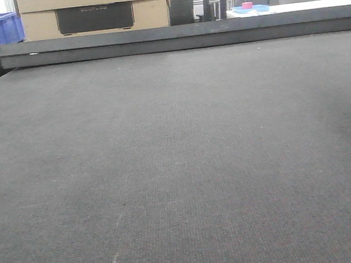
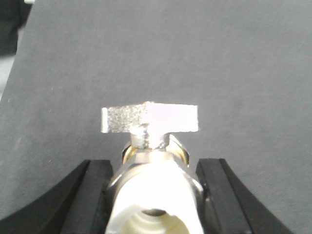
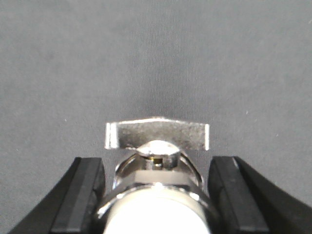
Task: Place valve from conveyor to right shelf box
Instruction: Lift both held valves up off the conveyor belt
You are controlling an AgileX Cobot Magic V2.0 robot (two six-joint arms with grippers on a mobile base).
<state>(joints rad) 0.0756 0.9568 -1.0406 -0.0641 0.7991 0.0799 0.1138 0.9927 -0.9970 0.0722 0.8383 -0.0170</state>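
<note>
Both arms have got one: the left gripper is clamped on a silver valve with a T-handle, over the conveyor near one of its edges. The right gripper is squeezing a second valve over plain belt. The front view just shows belt and its far edge rail.

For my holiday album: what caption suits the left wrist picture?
A silver valve with a flat handle, gripped between two black fingers, grey belt behind.
</note>
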